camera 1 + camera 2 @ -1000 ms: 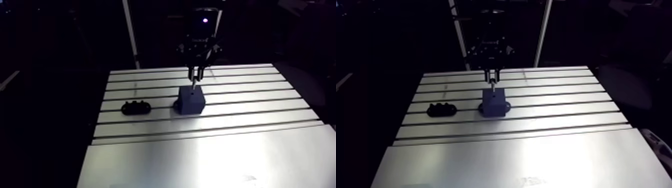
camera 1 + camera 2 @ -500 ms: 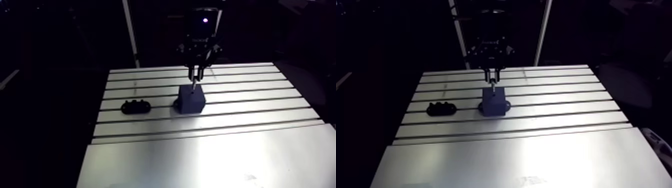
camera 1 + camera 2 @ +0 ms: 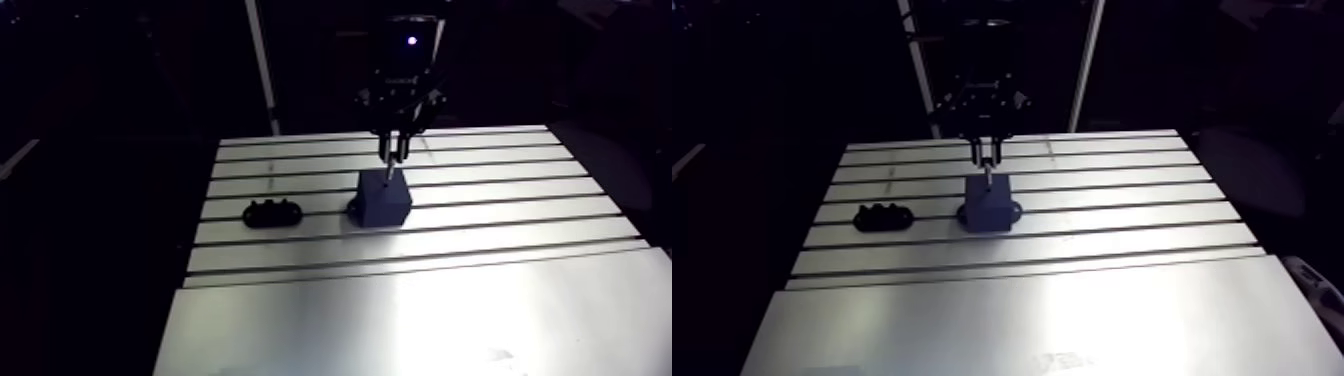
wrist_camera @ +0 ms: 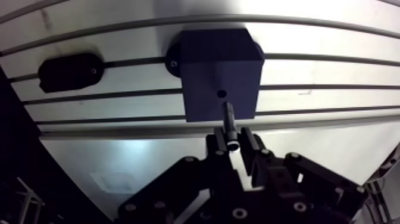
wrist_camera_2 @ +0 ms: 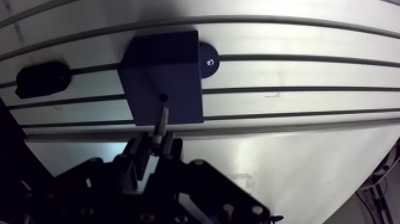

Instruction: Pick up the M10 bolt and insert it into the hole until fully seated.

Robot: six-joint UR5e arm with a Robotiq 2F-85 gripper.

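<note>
Currently the gripper (image 4: 233,142) hangs directly over the dark blue block (image 4: 220,71), which stands on the slotted aluminium worktop (image 4: 333,77). The fingers (image 4: 249,144) are clamped on the M10 bolt (image 4: 228,119), holding it by its upper end, with the shank reaching out ahead of them towards the block's top face. The hole (image 4: 221,93) in that face shows as a small, dark, unobstructed circle, so the bolt has not entered it. In the wrist view the bolt's tip lies just short of the hole, on the gripper's side of it. Whether the tip touches the block's top cannot be told (the arm view shows the two very close, with no clear gap). The block has a round lug at its base on each side, each with a visible screw. A black oval fixture (image 4: 70,71) lies on the worktop beside the block, apart from it and on the same slot line.
</note>
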